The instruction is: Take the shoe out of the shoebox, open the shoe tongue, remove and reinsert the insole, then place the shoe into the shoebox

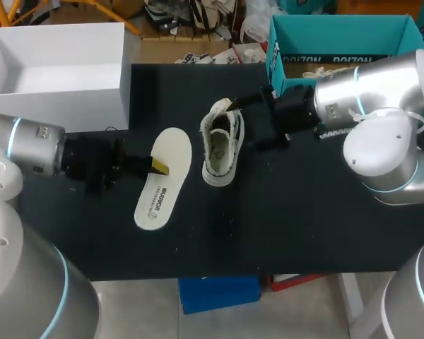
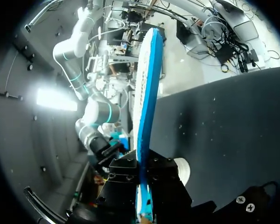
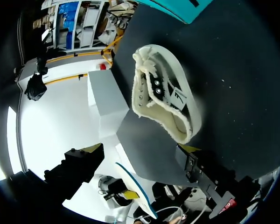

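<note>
Cream foam insole (image 1: 160, 198), blue underside: edge pinched in left jaws, over black counter (image 1: 304, 226). Cream canvas shoe (image 1: 222, 141): on counter ahead of wide-open right jaws, unheld. Likely risk: loose shoe shifts, insole buckles at reinsertion.

This is looking like a robotics lab. A grey left arm (image 1: 28, 145) and a grey right arm (image 1: 367, 92), blue rings glowing at their joints, are hanging over a black counter (image 1: 290, 226) from either side. A lone white shoe (image 1: 222, 148) is lying there, its loose insole (image 1: 159, 201) held up in the left gripper, with a white box (image 1: 56, 70) and a teal shoebox (image 1: 339, 35) sitting at the far corners.
</note>
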